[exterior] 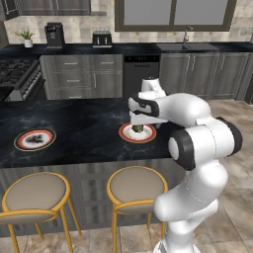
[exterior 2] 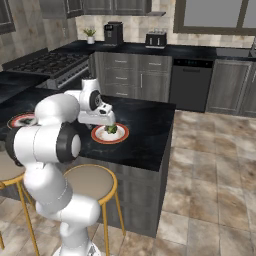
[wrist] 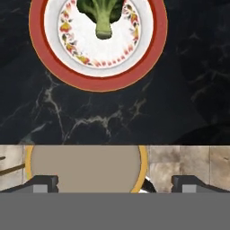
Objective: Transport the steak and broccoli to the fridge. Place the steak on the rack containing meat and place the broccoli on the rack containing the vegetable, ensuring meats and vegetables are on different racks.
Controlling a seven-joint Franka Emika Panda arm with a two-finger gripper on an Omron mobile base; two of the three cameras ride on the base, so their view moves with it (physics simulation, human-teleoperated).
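**Gripper above the plated broccoli**

The round tan stool seat with its yellow rim (wrist: 85, 167) sits nearest, tucked at the black marble island counter's (wrist: 179, 90) edge; the two-finger gripper (wrist: 114, 183) hangs released, fingers wide; beyond, the small bright green broccoli floret (wrist: 102, 13) lies on a red-rimmed white plate (wrist: 152, 49), bare counter around it.

Bright green broccoli floret (wrist: 102, 15), bumpy head cut off by the frame at 12 o'clock, pale green stem pointing toward 6 o'clock. Lies on a round white plate with a broad red rim and floral inner band (wrist: 148, 58). Plate rests on a black marble counter with pale veins (wrist: 90, 119). At 6 o'clock, beyond the counter edge, a round tan stool seat with yellow rim (wrist: 85, 166). Two dark finger tips (wrist: 45, 183) at 7 and 5 o'clock, set wide apart, nothing between them.
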